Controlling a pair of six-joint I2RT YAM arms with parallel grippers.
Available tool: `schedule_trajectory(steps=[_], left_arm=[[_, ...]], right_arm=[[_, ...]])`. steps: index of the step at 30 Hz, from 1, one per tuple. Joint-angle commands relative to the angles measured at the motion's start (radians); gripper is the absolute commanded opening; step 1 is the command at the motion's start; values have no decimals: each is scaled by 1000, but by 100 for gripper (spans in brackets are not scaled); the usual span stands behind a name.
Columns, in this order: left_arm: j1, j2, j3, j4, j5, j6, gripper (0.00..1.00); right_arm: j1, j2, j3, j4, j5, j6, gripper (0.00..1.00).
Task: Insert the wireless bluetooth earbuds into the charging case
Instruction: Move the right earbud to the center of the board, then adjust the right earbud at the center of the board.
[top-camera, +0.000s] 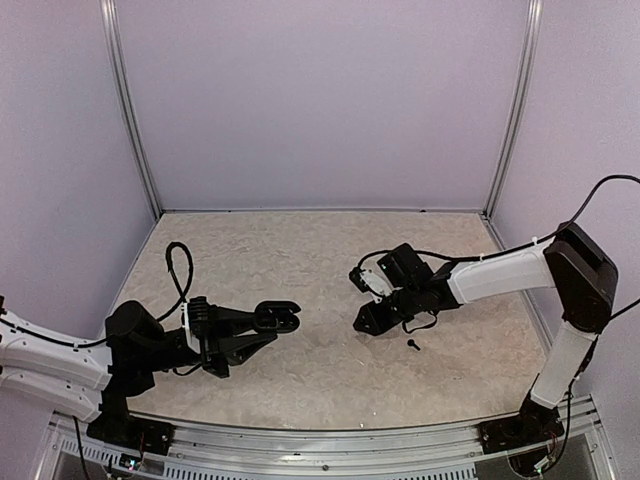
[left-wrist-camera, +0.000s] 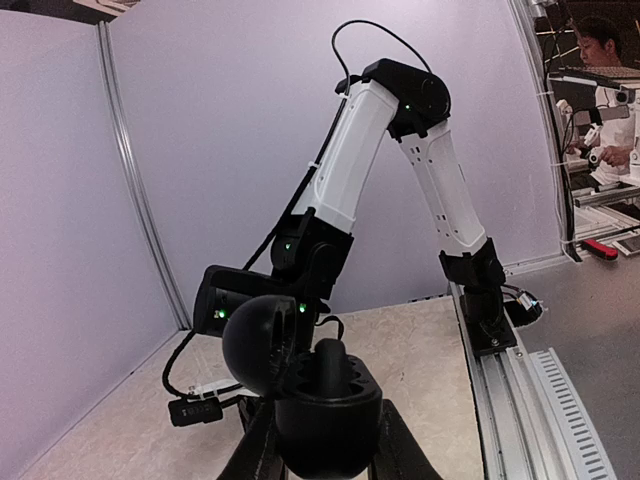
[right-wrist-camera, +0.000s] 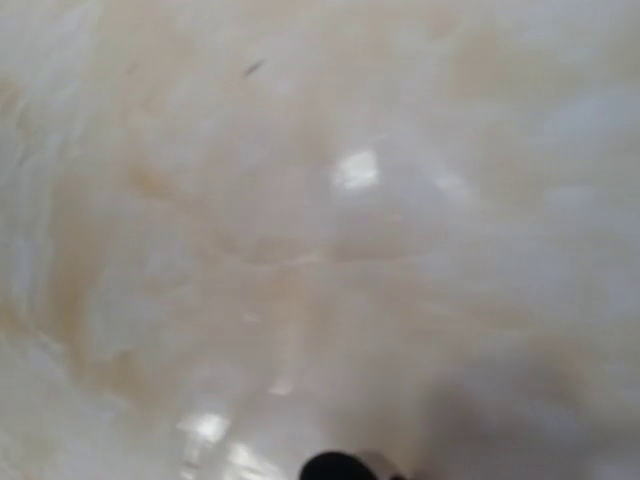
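My left gripper (top-camera: 281, 318) is shut on the charging case (top-camera: 287, 316), held well above the table left of centre. In the left wrist view the case (left-wrist-camera: 322, 425) sits between my two fingers (left-wrist-camera: 252, 452) with its round lid (left-wrist-camera: 255, 345) flipped open to the left. A dark rounded bud (left-wrist-camera: 342, 368) stands up out of one socket. Another tiny black earbud (top-camera: 413, 345) lies on the table just right of my right gripper (top-camera: 368, 320), which is low over the surface. The right wrist view is a blur of table with a dark blob (right-wrist-camera: 335, 467) at its bottom edge, and its fingers do not show.
The right arm (left-wrist-camera: 372, 150) arches in front of the left wrist camera. A metal rail (top-camera: 330, 440) runs along the near edge. Lilac walls close the back and both sides. A black cable (top-camera: 181, 268) loops above the left arm.
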Motion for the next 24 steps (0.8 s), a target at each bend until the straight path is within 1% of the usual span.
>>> schedule_trajectory(steps=[1, 5, 10, 13, 18, 24], left_arm=[[6, -19, -10, 30, -5, -15, 1], [7, -28, -13, 29, -7, -15, 1], [6, -32, -17, 29, -9, -14, 1], [5, -29, -17, 30, -9, -14, 1], [5, -28, -18, 32, -8, -15, 1], [6, -38, -21, 27, -9, -15, 1]], right_arm=[[60, 73, 37, 29, 0, 52, 29], [95, 108, 59, 24, 15, 72, 32], [104, 95, 54, 20, -9, 76, 47], [105, 57, 64, 12, -15, 57, 52], [77, 11, 99, -16, -9, -11, 52], [15, 27, 112, -23, -3, -108, 45]])
